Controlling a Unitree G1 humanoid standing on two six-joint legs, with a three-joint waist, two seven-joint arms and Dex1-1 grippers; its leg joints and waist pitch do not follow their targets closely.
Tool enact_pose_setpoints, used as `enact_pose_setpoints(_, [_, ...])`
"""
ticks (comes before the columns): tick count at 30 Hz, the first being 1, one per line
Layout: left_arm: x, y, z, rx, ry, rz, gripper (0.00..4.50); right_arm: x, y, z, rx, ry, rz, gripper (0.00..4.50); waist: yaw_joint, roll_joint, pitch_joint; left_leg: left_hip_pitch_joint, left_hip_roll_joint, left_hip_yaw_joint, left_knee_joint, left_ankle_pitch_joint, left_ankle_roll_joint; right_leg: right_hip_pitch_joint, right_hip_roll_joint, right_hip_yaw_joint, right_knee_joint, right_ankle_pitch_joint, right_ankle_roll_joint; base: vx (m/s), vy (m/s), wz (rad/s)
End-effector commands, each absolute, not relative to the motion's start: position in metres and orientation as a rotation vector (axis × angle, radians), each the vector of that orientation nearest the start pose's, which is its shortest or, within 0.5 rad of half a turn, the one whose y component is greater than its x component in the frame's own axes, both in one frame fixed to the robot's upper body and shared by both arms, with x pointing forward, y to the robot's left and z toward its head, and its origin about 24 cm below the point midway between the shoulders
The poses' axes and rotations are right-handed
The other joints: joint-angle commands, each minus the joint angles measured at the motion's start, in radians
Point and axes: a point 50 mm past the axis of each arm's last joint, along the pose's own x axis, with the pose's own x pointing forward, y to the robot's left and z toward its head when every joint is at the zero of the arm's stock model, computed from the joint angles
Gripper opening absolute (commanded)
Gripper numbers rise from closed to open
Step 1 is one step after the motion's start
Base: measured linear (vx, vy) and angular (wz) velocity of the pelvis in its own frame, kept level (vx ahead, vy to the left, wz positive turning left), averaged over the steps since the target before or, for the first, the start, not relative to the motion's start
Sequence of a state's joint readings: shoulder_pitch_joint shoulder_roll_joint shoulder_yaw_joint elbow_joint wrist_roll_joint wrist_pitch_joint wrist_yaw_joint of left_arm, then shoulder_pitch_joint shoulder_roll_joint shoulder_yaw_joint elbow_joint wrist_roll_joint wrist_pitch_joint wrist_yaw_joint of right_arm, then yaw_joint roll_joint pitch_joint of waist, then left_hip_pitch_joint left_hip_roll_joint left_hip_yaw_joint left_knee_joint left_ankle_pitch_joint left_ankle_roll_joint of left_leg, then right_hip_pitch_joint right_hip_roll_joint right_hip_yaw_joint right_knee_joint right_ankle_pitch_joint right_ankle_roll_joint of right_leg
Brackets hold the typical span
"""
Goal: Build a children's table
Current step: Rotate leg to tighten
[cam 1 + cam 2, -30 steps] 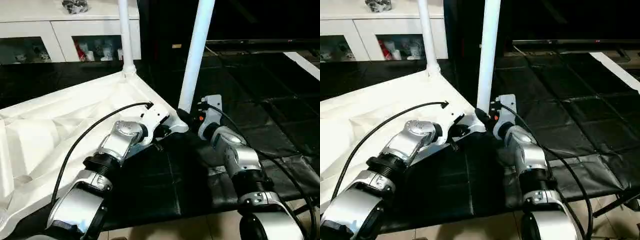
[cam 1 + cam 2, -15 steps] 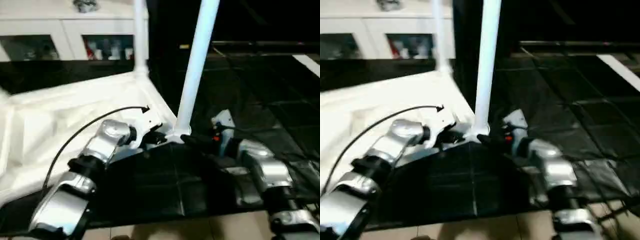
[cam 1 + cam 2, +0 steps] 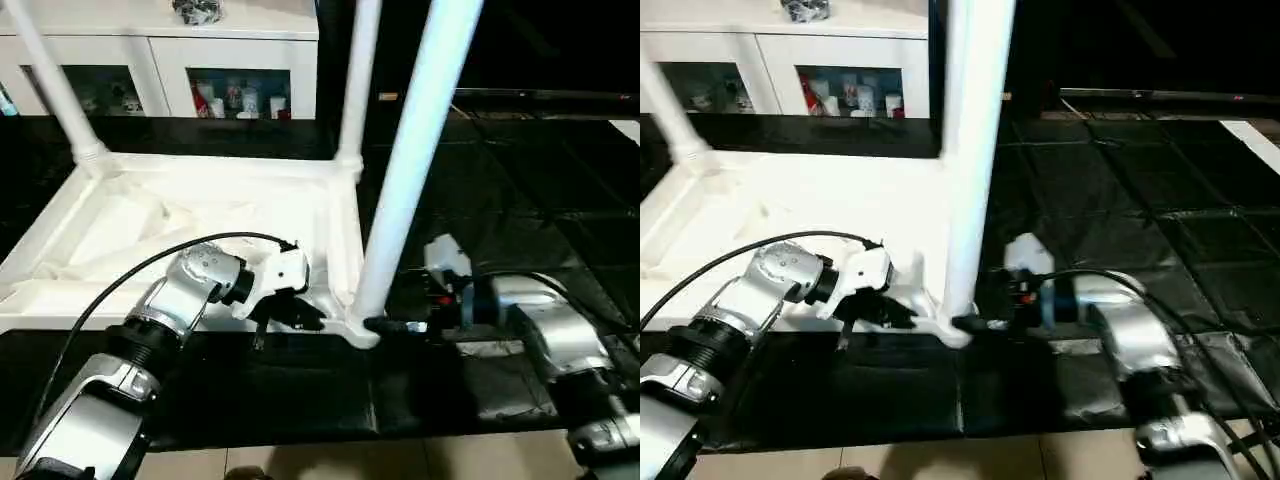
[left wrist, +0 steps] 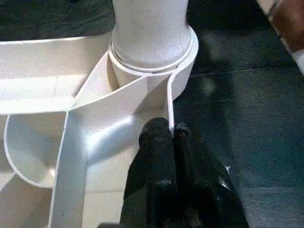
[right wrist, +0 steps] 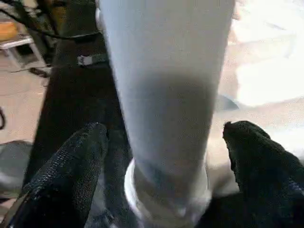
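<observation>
Right end effector (image 5: 161, 180) fingers spread astride leg (image 3: 410, 170); forearm level.

Supporting surface: black quilted mat (image 3: 300, 390), stitched in squares, spread over a raised table top, above pale tiled floor (image 3: 330, 460) that shows as a strip at the near edge.

Item lying on the mat: children's table (image 3: 200, 215), white plastic, upside down, ribbed underside facing up. Legs stand upright in its corner sockets; the nearest leg (image 3: 410, 170) rises at the near right corner, others at the far corners.
</observation>
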State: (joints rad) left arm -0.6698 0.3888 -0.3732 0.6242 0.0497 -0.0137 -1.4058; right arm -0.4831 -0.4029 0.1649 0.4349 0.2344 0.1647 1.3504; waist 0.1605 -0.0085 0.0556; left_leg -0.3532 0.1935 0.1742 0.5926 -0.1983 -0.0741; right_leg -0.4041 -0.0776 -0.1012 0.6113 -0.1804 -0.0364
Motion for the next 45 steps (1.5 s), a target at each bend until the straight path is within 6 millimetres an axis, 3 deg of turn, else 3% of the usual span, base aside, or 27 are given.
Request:
enact_pose_setpoints(1, [0.311,0.111,0.073,0.598,0.402,-1.692,0.00,0.299,-0.147,0.071,-0.094,0.286,1.459,3.79,-0.007,0.001,-0.072,0.003,0.049,-0.010,-0.064,-0.119,0.061,0.060,-0.084,0.060,-0.065,-0.168,-0.210,0.000,0.000,0.00])
enact_pose_setpoints(7, [0.311,0.111,0.074,0.599,0.402,-1.700,0.00,0.299,-0.143,0.068,-0.089,0.312,1.505,3.29,-0.001,0.002,-0.074,0.004,0.048,-0.009,-0.063,-0.112,0.059,0.060,-0.083,0.060,-0.064,-0.154,-0.209,0.000,0.000,0.00])
enact_pose_setpoints(8, [0.311,0.111,0.074,0.599,0.402,-1.700,0.00,0.299,-0.143,0.068,-0.089,0.312,1.505,3.19,0.000,-0.003,-0.074,0.003,0.048,-0.009,-0.062,-0.108,0.059,0.062,-0.084,0.060,-0.063,-0.158,-0.207,0.000,0.000,0.00])
enact_pose_setpoints(19, [0.312,0.113,0.074,0.596,0.407,-1.684,0.00,0.299,-0.140,0.066,-0.055,0.323,1.543,2.21,0.000,0.001,-0.075,0.003,0.048,-0.009,-0.062,-0.100,0.060,0.061,-0.082,0.059,-0.062,-0.151,-0.203,0.000,0.000,0.00])
enact_pose_setpoints(31, [0.315,0.110,0.073,0.541,0.398,-1.621,0.00,0.284,-0.136,0.057,0.021,0.312,1.533,2.08,0.006,0.005,-0.075,0.004,0.048,-0.010,-0.062,-0.108,0.055,0.061,-0.082,0.060,-0.064,-0.149,-0.200,0.000,0.000,0.00])
enact_pose_setpoints(35, [0.321,0.104,0.075,0.492,0.382,-1.546,0.00,0.282,-0.133,0.053,0.079,0.309,1.463,2.07,0.009,0.004,-0.072,0.010,0.048,-0.009,-0.064,-0.134,0.045,0.058,-0.084,0.061,-0.073,-0.211,-0.183,0.000,0.000,0.00])
enact_pose_setpoints(36, [0.326,0.098,0.076,0.463,0.368,-1.488,0.00,0.281,-0.131,0.050,0.111,0.311,1.414,2.07,0.005,0.008,-0.071,0.007,0.048,-0.010,-0.066,-0.141,0.040,0.058,-0.082,0.060,-0.075,-0.220,-0.181,0.000,0.000,0.00])
enact_pose_setpoints(41, [0.337,0.080,0.076,0.396,0.359,-1.327,0.00,0.290,-0.120,0.035,0.154,0.337,1.189,2.07,-0.005,0.003,-0.069,0.005,0.040,-0.015,-0.070,-0.167,0.018,0.062,-0.085,0.056,-0.089,-0.331,-0.135,0.000,0.000,0.00])
enact_pose_setpoints(42, [0.341,0.074,0.076,0.374,0.363,-1.271,0.00,0.296,-0.113,0.029,0.157,0.352,1.100,2.07,-0.014,0.005,-0.067,0.005,0.039,-0.014,-0.071,-0.167,0.013,0.058,-0.084,0.057,-0.090,-0.338,-0.133,0.000,0.000,0.00])
enact_pose_setpoints(45, [0.348,0.062,0.078,0.335,0.375,-1.175,0.00,0.304,-0.096,0.024,0.195,0.388,0.993,2.07,-0.036,0.001,-0.066,-0.004,0.032,-0.019,-0.072,-0.168,0.003,0.067,-0.086,0.051,-0.098,-0.404,-0.110,0.000,0.000,0.00])
